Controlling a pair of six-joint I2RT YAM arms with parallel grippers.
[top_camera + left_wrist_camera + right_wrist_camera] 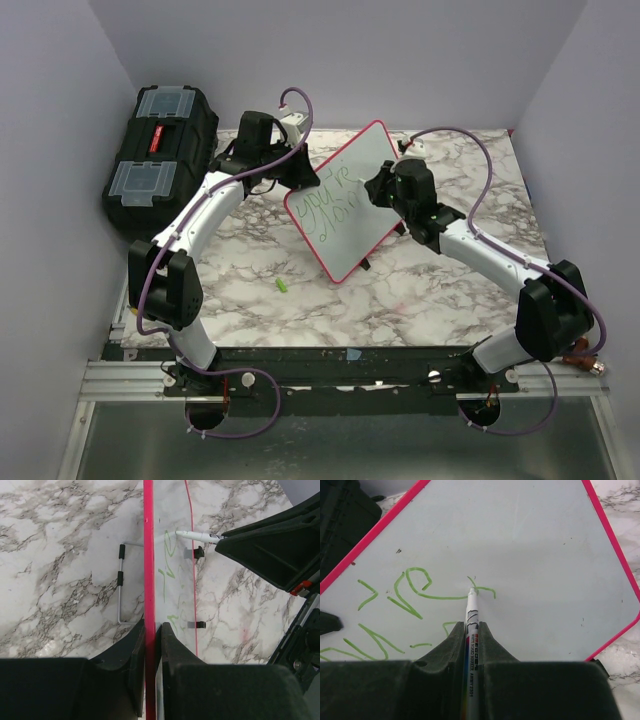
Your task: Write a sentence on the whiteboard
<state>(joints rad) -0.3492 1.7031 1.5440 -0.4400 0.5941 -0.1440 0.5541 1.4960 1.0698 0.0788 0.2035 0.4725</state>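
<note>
Pink-framed and white-faced, the flat rectangular whiteboard (352,205) with rounded corners stands tilted on the marble-patterned table (400,300), just to the right of the black plastic toolbox (160,150) with clear lid compartments. Its back leans toward the toolbox and its writing face looks away from it. The left gripper (297,178) sits between toolbox and board, its two black fingers (134,650) pressed together on the pink frame edge – the wrist view shows the frame running straight up between them. A thin metal wire stand (120,585) with black sleeves shows on the toolbox side of the board. On the side of the board away from the toolbox, the right gripper (385,188) pinches a white whiteboard marker (471,617) lengthwise between its jaws, and the marker's tip touches the writing face at a green stroke. Green handwritten lettering (417,592) runs in two lines on the board – from above the upper line reads roughly "you're", while the lower line is too small to read with certainty. A small green piece (282,286) lies on the table nearer the arm bases than the toolbox, apart from the board.
</note>
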